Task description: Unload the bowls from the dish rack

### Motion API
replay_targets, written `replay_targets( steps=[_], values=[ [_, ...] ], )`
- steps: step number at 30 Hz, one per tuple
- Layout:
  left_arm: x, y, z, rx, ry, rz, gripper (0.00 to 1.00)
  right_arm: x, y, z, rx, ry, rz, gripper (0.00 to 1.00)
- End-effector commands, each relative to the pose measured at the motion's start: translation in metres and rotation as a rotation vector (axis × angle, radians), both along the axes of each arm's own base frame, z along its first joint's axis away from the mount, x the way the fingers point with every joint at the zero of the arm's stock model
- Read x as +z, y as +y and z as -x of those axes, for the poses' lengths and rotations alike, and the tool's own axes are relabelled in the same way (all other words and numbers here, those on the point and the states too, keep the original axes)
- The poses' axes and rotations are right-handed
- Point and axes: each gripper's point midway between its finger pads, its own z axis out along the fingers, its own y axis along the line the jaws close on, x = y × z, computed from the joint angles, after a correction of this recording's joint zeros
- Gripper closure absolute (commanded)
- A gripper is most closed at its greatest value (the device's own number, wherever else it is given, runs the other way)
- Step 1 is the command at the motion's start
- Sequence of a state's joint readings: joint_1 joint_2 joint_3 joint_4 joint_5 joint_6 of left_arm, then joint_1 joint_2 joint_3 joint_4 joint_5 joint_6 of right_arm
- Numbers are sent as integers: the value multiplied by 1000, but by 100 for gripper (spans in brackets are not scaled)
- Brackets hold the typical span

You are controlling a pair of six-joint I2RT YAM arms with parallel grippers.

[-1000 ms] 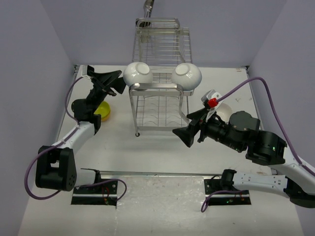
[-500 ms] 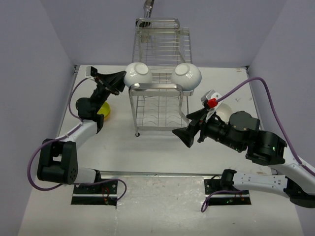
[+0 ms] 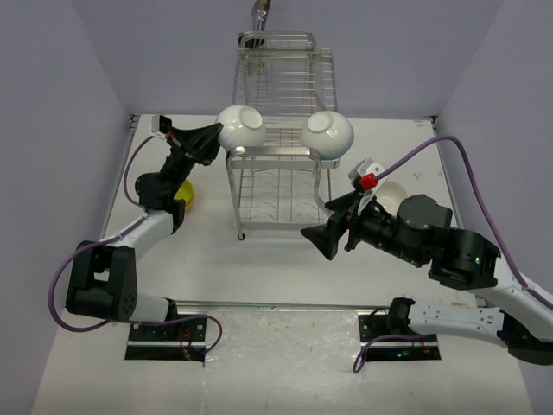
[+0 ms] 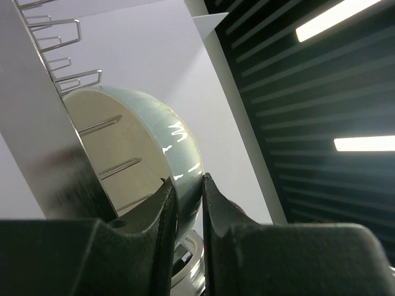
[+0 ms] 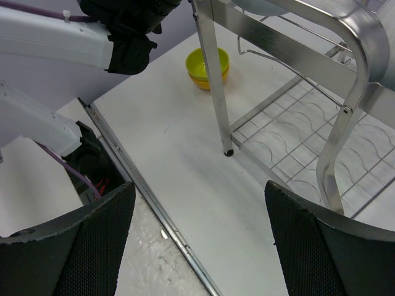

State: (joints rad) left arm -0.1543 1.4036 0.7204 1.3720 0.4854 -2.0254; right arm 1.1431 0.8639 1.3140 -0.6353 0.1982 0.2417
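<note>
**Unloading in progress: my left claw (image 4: 187, 185) is clamped on one of the two white bowls on the dish rack (image 3: 276, 164).**

Already on the table (image 3: 259, 268), left of the rack, is a lime-green bowl (image 5: 207, 60) nested in an orange-yellow bowl (image 5: 207, 76). Another white bowl (image 3: 393, 192) seems to sit to the right, half hidden by my right arm. To be unloaded are the left white bowl (image 3: 240, 128) and the right white bowl (image 3: 329, 132), both tipped on edge at the upper tier's front. The left claw's fingers pinch the left white bowl's rim, one inside and one outside. The right claw (image 3: 333, 223) hangs wide apart and empty beside the lower tier, below the right white bowl.
</note>
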Motion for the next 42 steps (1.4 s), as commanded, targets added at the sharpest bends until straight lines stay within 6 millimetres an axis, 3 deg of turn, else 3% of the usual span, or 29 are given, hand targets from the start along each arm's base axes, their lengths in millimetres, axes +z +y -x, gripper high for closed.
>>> replay_targets(
  steps=[1,3,11,31,37,42],
  values=[
    [10,-2,-3,-36,2,38,96,9,0,0,8,-25,-18,15],
    [10,-3,-5,-36,1,38,100,8,0,0,6,-25,-16,15],
    [19,-9,-6,-43,-32,29,100,7,-3,-1,-1,-27,-17,14],
    [64,-24,-4,-59,-154,49,100,6,-7,0,-7,-36,-24,14],
    [82,-27,1,-65,-220,30,100,6,-7,0,-6,-38,-24,14],
    [107,-31,8,-63,-306,2,100,7,-10,1,-9,-35,-28,14]
  ],
)
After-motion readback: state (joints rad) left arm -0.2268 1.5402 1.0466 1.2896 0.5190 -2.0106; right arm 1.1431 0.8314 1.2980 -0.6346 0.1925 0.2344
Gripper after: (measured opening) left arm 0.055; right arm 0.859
